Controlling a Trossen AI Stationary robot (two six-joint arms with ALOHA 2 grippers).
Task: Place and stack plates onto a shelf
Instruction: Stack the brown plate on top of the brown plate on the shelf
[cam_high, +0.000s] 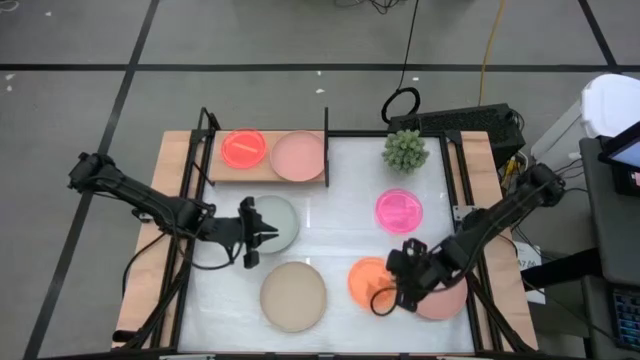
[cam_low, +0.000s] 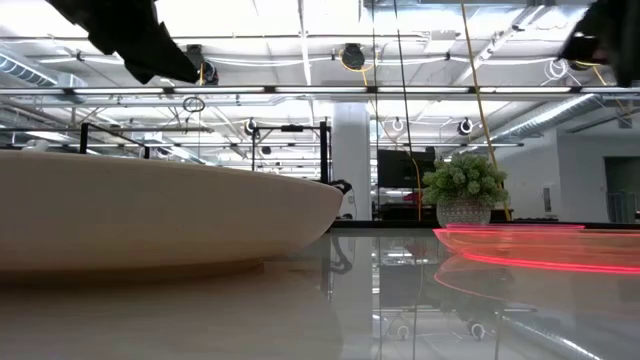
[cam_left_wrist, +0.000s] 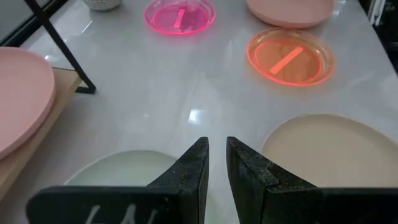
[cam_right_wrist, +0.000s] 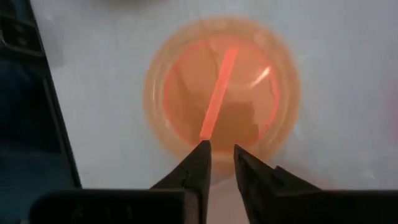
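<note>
The shelf (cam_high: 214, 170) stands at the table's far left; a neon red-pink plate (cam_high: 243, 148) and a pale pink plate (cam_high: 298, 155) rest flat on its board. My left gripper (cam_high: 268, 236) hovers over a grey-green plate (cam_high: 283, 218), its fingers (cam_left_wrist: 198, 163) a narrow gap apart with nothing between them. A beige plate (cam_high: 293, 296) lies near the front edge. My right gripper (cam_high: 388, 295) points down over the right rim of the orange plate (cam_right_wrist: 221, 93), also narrowly open and empty. A neon pink plate (cam_high: 399, 209) and another pale pink plate (cam_high: 445, 302) lie on the right.
A spiky green plant (cam_high: 405, 150) in a pot stands at the far right of the table. The shelf's black uprights (cam_left_wrist: 59, 46) rise beside the left arm. Bare glossy tabletop lies in the middle, between the grey-green, beige, orange and neon pink plates.
</note>
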